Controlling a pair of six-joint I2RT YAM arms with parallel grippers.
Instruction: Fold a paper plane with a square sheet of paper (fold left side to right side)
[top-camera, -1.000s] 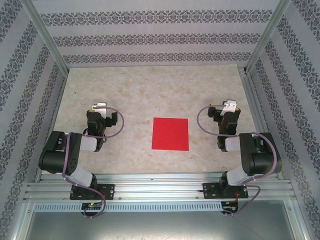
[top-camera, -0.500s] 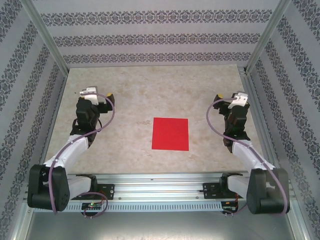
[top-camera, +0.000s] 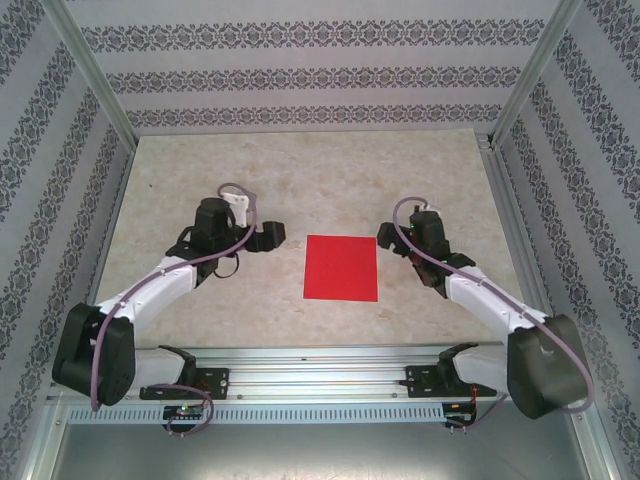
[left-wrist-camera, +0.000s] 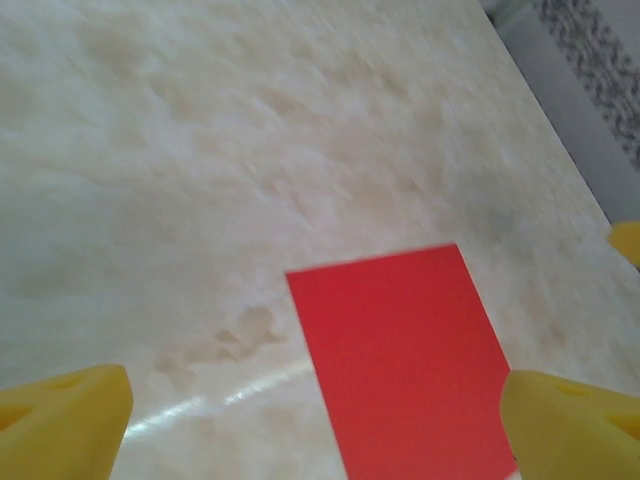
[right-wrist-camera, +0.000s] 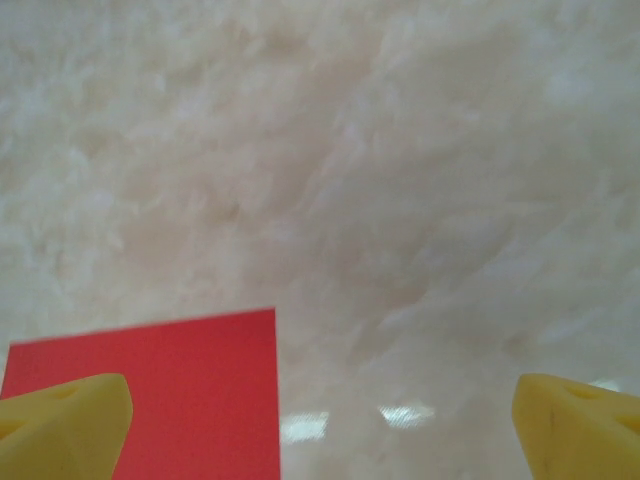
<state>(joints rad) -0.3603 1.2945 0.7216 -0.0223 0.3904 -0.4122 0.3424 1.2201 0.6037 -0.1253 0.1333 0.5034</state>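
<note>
**One red sheet between two open pairs of fingers**

Nearest the camera, one aluminium rail (top-camera: 320, 372) carries the bases of two arms. The left arm (top-camera: 150, 290) and the right arm (top-camera: 490, 305) both reach forward and inward over the desk (top-camera: 300, 180). Each arm ends in one pair of yellow fingers, four fingers in all. The left fingers (left-wrist-camera: 65, 425) stand wide apart and hold nothing. The right fingers (right-wrist-camera: 60, 425) likewise stand wide and empty.

Between the two pairs lies one square sheet of paper (top-camera: 341, 268). It is bright red, flat and unfolded, at the middle of the desk, with its edges roughly parallel to the desk's. The left fingers are near its left edge, with a strip of bare desk between. The right fingers are just beside its far right corner; they do not touch it.

Bare marbled desk lies open on all four sides of the sheet, widest beyond its left edge. Past that, three patterned walls (top-camera: 300, 75) close the space.
</note>
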